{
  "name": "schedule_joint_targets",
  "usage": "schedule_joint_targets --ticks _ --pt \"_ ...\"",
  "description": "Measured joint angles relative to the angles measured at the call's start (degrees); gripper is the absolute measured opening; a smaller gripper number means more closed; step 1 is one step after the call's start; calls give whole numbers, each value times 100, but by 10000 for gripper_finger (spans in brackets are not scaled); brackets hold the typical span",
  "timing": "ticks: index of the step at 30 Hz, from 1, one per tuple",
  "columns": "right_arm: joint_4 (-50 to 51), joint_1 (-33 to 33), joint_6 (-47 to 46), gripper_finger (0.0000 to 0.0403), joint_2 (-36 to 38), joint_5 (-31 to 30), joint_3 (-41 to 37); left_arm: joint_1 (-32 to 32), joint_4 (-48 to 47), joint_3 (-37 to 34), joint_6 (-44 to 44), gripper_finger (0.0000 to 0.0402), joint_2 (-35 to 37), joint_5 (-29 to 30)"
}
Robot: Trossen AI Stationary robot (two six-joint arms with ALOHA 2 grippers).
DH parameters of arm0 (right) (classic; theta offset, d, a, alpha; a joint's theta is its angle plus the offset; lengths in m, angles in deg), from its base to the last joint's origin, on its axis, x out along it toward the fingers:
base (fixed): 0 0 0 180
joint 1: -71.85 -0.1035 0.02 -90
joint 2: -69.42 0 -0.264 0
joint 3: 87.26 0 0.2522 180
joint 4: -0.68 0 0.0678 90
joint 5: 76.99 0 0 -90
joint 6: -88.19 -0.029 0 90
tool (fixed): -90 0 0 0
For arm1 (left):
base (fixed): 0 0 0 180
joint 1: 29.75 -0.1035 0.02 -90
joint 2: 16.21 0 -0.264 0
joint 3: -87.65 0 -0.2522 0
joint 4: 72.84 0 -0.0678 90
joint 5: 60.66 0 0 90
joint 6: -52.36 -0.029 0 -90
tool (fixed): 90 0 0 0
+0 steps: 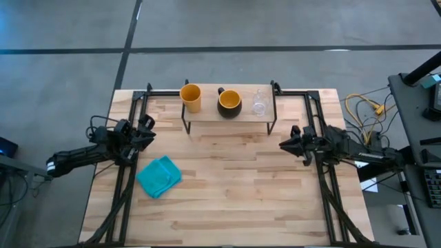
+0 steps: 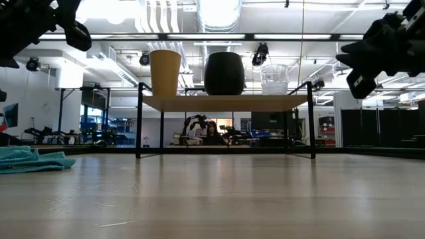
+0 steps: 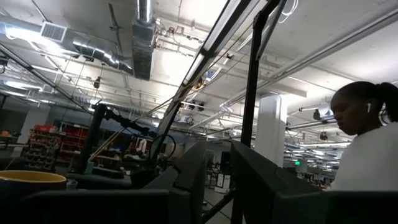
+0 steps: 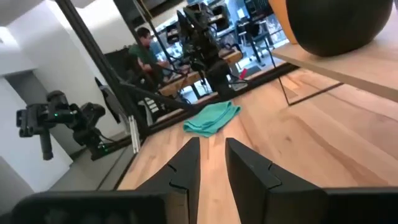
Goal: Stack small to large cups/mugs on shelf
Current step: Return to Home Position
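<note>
The shelf (image 1: 209, 111) (image 2: 226, 102) stands at the table's far middle on thin black legs. On its board three vessels rest on their bases in a row: the yellow-orange cup (image 1: 191, 97) (image 2: 165, 73) on the left, the dark mug (image 1: 229, 103) (image 2: 224, 74) in the middle, and the clear glass (image 1: 260, 103) (image 2: 274, 79) on the right. My left gripper (image 1: 150, 126) (image 3: 216, 177) hovers near the table's left edge, tipped upward, its fingers slightly apart. My right gripper (image 1: 282, 145) (image 4: 211, 155) hovers right of the shelf, narrowly open and holding nothing.
A teal cloth (image 1: 159, 176) (image 2: 30, 160) (image 4: 212, 117) lies crumpled on the table's left half. Black frame rails run along both table sides. The bare wooden tabletop (image 1: 234, 186) lies in front of the shelf. People show in the room beyond, one (image 3: 373, 143) close by.
</note>
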Motion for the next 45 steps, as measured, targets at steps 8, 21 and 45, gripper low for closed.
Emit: schedule_joint_targets --ticks 8,21,45 --pt "13 0 3 77 -50 0 14 -1 1 0 -1 63 -1 -4" --pt "19 0 13 71 -13 0 16 1 -2 0 1 63 1 -4" --pt "8 0 11 70 -69 0 16 3 0 0 0 63 1 -1"
